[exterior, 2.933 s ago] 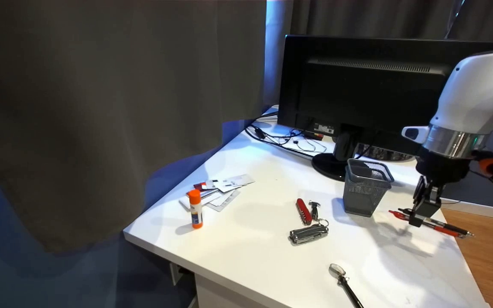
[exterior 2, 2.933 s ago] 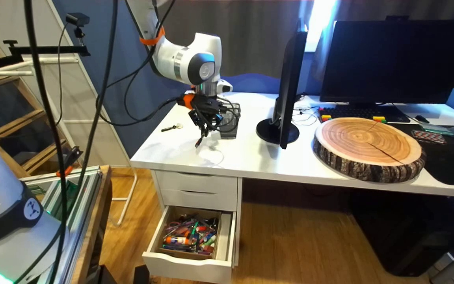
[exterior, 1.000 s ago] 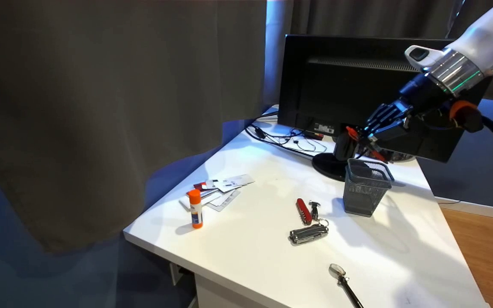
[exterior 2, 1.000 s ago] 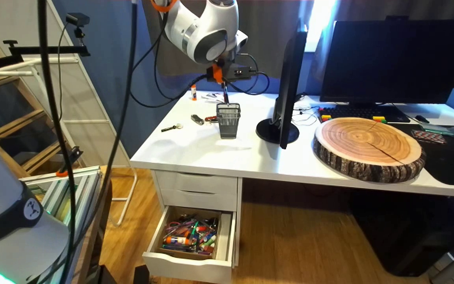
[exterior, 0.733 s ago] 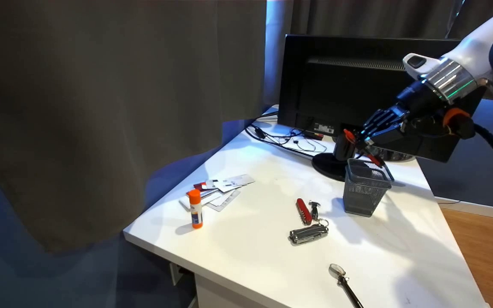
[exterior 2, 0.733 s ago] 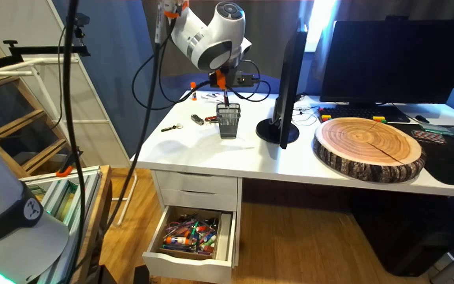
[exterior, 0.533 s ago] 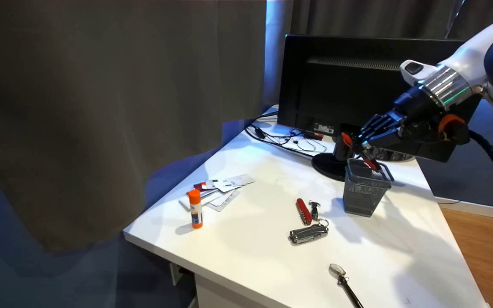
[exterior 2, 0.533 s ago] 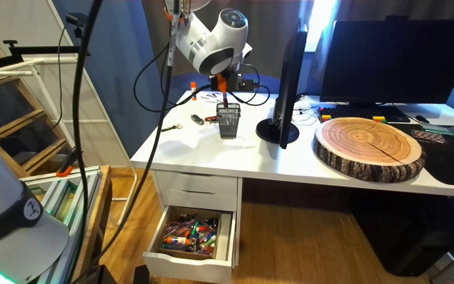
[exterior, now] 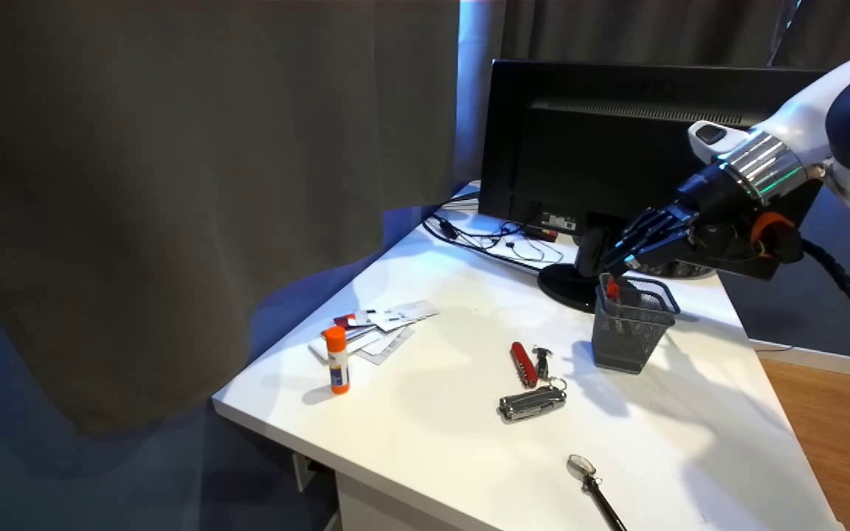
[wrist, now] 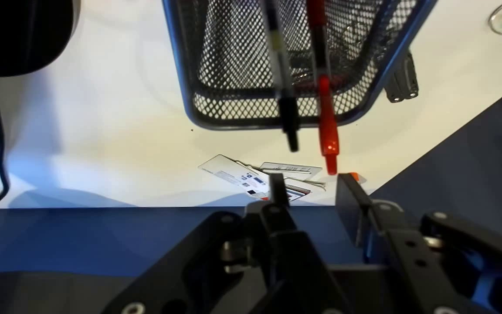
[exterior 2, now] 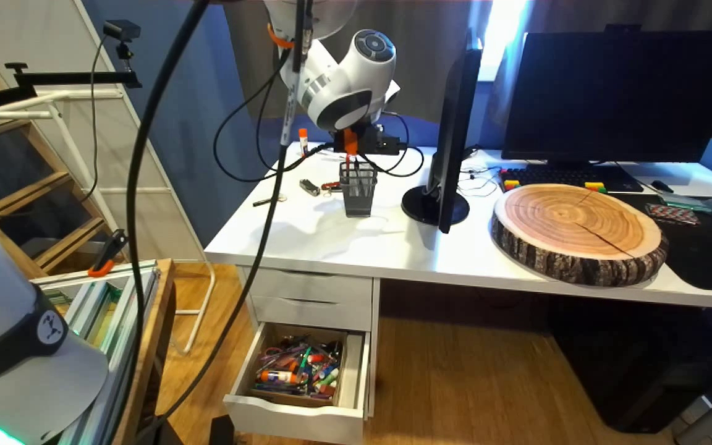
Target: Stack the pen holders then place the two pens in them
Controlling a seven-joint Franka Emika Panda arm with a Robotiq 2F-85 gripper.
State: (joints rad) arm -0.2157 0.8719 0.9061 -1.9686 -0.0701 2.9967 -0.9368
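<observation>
The dark grey mesh pen holders stand on the desk in both exterior views [exterior: 628, 339] [exterior 2: 358, 201], apparently nested as one stack; double rims show. The wrist view shows the mesh wall [wrist: 233, 65] from above. A red pen [wrist: 327, 115] and a black pen [wrist: 288, 111] lean inside the stack, their ends sticking out past the rim towards my fingers. The red pen's end also shows in an exterior view [exterior: 612, 289]. My gripper [wrist: 310, 187] is open and empty, tilted, with its fingertips just beyond the pen ends. In an exterior view it is just above the rim [exterior: 613, 267].
A black monitor [exterior: 639, 147] stands close behind the holders. A red pocket knife [exterior: 524, 364], a grey multitool [exterior: 533, 404], a black-handled silver tool [exterior: 596, 487], a glue stick [exterior: 337, 360] and cards [exterior: 388, 328] lie about the desk. A wood slab [exterior 2: 578, 216] is farther along.
My gripper carried both pens from beside the holders to above them, tilted and lowered them in, then opened. The pens now rest in the holders. The holders have not moved.
</observation>
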